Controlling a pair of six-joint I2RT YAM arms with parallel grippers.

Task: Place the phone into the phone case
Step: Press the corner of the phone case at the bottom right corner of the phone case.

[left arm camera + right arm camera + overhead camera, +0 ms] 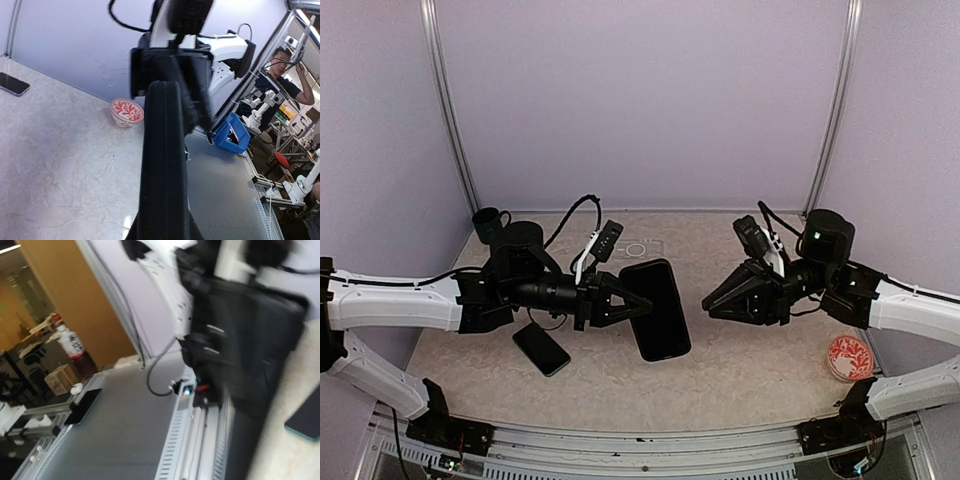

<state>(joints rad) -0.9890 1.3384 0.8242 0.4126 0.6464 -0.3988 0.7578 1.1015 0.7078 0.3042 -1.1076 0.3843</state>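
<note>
I counted two robot arms [395,300] [915,305], one on each side of the table [740,350]. There was one clear phone case and two dark phones [542,348]. There was one little red and white bowl [850,357], and one black cup [488,222] in the far corner.

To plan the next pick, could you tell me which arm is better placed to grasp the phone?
Left. The left gripper holds a black phone; the right gripper is empty, and the other phone lies nearer the left arm.
</note>
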